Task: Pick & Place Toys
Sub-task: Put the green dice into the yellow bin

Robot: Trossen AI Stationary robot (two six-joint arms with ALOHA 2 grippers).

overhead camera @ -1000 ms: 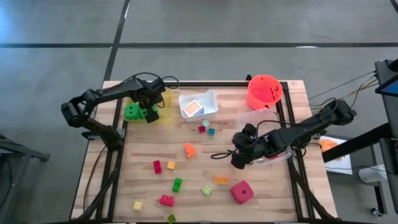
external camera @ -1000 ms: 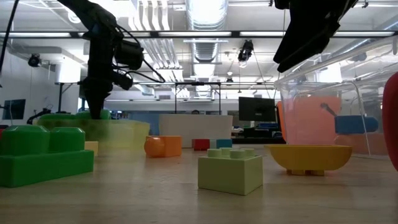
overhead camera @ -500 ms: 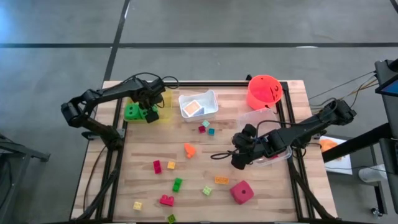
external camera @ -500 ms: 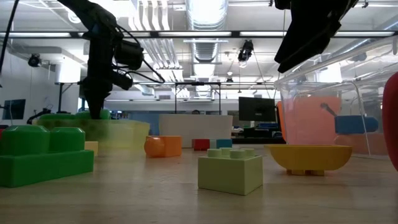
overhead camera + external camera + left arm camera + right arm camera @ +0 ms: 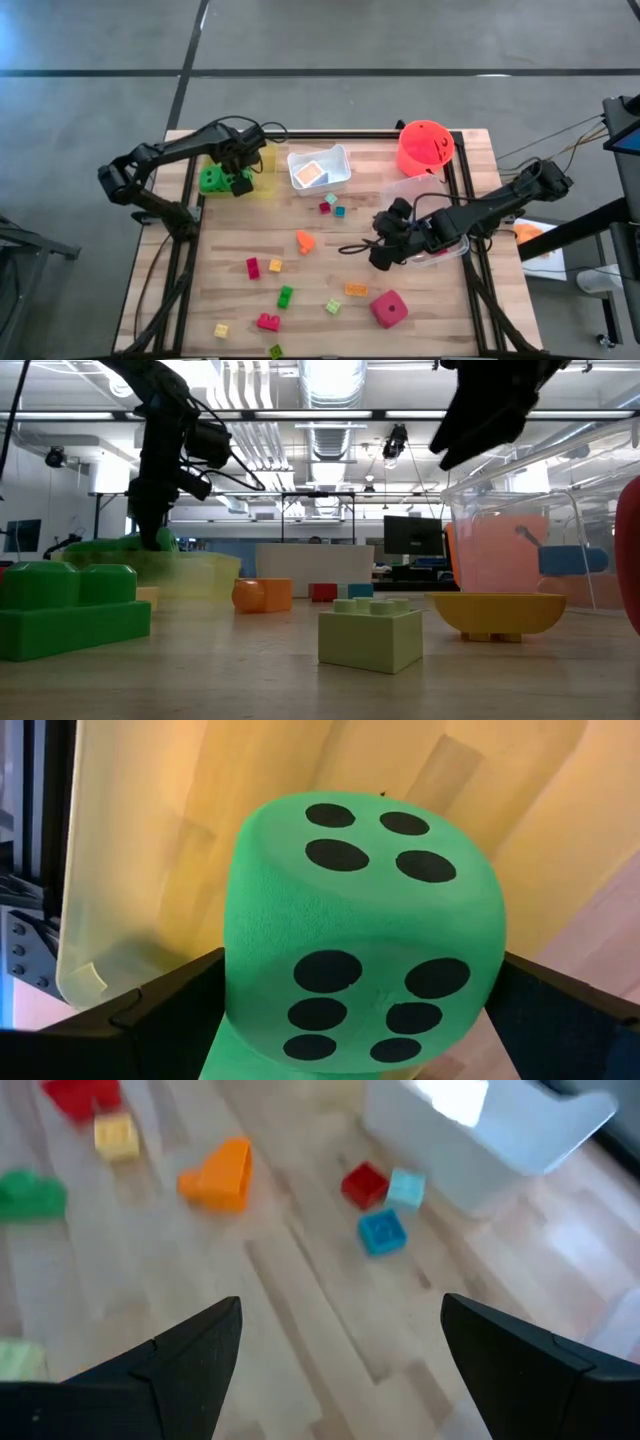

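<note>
Change since the earlier frame: the right gripper (image 5: 378, 262) had shifted slightly leftward over the desk (image 5: 230, 290); in the low view its dark mass had drifted left along the top edge. The left arm had shifted slightly and the loose toys had not moved.

Left gripper (image 5: 238, 183): it hung at the yellow tray (image 5: 262, 170) in the far left corner of the desk, its jaws spread wide on either side of a green die (image 5: 365, 935). The wrist view showed a dark finger on each flank of the die; whether they pressed it could not be told.

Green die: it sat at the yellow tray, by the tray's left edge, a four-dot face and a six-dot face turned toward the wrist camera.

Right gripper: it hovered above bare wood right of centre, just beside the clear tray (image 5: 420, 190), jaws released and holding nothing.

White tray (image 5: 320, 168): it stood at the far middle of the desk, with an orange square card (image 5: 311, 175) inside.

Orange-red bucket (image 5: 425, 147): it stood at the far right corner.

Pink-red die (image 5: 389, 308): it lay near the front edge, right of centre.

Small bricks: an orange brick (image 5: 305, 241) lay at centre, with a red brick (image 5: 325, 208) and a blue brick (image 5: 340, 211) together beyond it, near the white tray. A light green brick (image 5: 370, 637) stood nearest the low camera.
</note>
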